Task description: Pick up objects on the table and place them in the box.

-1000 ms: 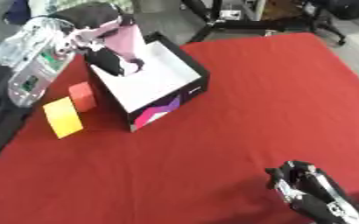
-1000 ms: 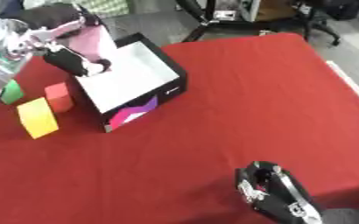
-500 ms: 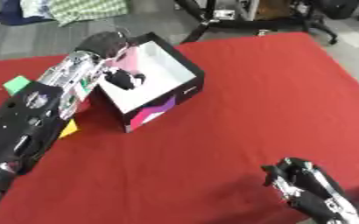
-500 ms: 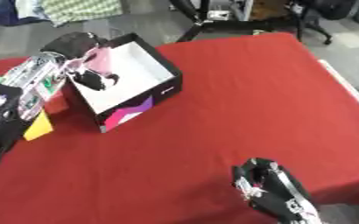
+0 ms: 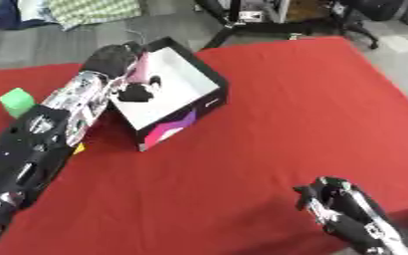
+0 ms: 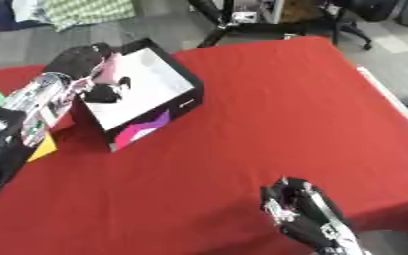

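- Box (image 5: 168,102): black outside, white inside, open top, sits on the red table (image 5: 312,109) toward the far left; a pink and purple patch marks its near wall.
- A small white mark shows at the right end of the box's near wall; too blurred to read. No other writing legible.
- Pink object (image 5: 140,74): inside the box mouth at its far left corner, against the left hand. Shape unclear; only the colour shows.
- Left hand (image 5: 136,91): reaches over the box's left wall, dark fingers curled down inside the white interior. Cannot tell whether they close on the pink object or just lie beside it.
- Left arm covers the table on the left of the box and hides most of what lies there.
- Green block (image 5: 17,99): on the table left of the arm, well apart from the box, fully visible.
- Yellow piece (image 6: 40,147): only a corner shows from under the arm, near the box's near-left corner.
- A sliver of red object (image 6: 61,121) shows between arm and box wall; hard to make out.
- Right hand (image 5: 340,211): low right corner, resting over the table, fingers up and relaxed, holding nothing; forearm cut off by the frame edge.
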Robot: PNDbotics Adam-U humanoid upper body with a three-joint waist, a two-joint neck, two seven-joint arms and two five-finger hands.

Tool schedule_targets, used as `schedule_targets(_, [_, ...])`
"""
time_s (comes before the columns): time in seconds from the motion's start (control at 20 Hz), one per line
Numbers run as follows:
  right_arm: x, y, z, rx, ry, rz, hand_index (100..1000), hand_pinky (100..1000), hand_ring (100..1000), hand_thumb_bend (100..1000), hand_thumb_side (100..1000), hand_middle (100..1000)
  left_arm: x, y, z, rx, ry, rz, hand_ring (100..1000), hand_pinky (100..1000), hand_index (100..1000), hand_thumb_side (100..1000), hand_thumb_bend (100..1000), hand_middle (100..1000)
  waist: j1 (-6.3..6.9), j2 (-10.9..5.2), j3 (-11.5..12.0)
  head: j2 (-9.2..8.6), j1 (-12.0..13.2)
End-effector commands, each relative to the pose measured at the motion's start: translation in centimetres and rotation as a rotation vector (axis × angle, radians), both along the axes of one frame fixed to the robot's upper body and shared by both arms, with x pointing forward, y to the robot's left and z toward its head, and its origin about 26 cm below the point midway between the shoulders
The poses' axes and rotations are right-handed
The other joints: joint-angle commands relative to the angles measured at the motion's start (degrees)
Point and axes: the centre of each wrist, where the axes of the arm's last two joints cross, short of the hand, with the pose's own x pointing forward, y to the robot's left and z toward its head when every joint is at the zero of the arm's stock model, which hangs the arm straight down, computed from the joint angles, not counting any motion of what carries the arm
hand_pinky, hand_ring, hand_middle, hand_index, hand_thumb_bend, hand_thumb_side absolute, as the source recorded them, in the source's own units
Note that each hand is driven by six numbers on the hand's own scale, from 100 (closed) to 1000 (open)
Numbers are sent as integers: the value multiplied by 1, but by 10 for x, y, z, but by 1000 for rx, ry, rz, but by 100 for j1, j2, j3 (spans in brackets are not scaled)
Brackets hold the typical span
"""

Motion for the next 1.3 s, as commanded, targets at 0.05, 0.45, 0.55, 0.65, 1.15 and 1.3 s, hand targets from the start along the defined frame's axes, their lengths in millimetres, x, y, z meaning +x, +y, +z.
schedule_targets(0.05, [1, -2, 5, 3, -15, -4, 456, 846, 466, 100, 202, 232, 1, 9, 16, 17, -65, 7, 871, 883, 1000, 1000, 255, 929, -70, 11, 4, -12, -28])
schedule_targets(0.45, [0, -6, 3, -7, -10, -29, 456, 847, 466, 100, 201, 232, -34, 28, 79, 110, -4, -149, 900, 892, 1000, 1000, 296, 965, -7, -19, 76, -13, -114])
schedule_targets(0.55, [0, -7, 3, -11, -9, -35, 457, 847, 466, 100, 202, 233, -56, 43, 108, 144, 31, -163, 903, 890, 1000, 1000, 300, 970, 16, -44, 98, -12, -174])
schedule_targets(0.65, [-1, -8, 2, -16, -5, -42, 457, 848, 466, 100, 200, 232, -74, 60, 126, 185, 76, -141, 911, 890, 1000, 1000, 370, 980, 43, -56, 133, -11, -218])
schedule_targets(1.15, [-3, -10, 2, -25, -9, -44, 457, 848, 467, 100, 201, 232, -61, 117, 64, 295, 461, 157, 903, 873, 1000, 1000, 484, 978, 38, -64, 180, -11, -308])
schedule_targets(1.3, [-3, -10, 2, -25, -9, -45, 457, 848, 467, 100, 201, 232, -51, 129, 39, 278, 481, 224, 892, 865, 1000, 1000, 471, 964, 35, -50, 183, -11, -321])
